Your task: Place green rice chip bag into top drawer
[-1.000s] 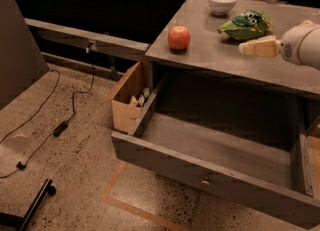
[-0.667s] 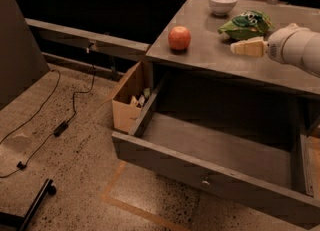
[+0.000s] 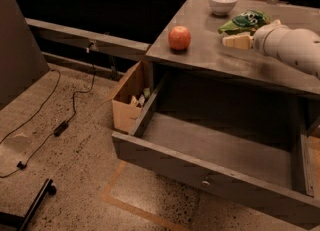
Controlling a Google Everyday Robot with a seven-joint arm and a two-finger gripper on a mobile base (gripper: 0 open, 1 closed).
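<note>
Crinkled shiny green snack bag (image 3: 246, 21) lies near the desk's middle, the gripper (image 3: 237, 40) just beside it; wide shallow grey drawer (image 3: 220, 149) hangs open below the front edge

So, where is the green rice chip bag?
The green rice chip bag lies on the countertop, between the white bowl and the claw, right of the apple.

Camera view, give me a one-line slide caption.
Gripper at the green rice chip bag on the countertop, near an apple and white bowl, with the top drawer open below.
</note>
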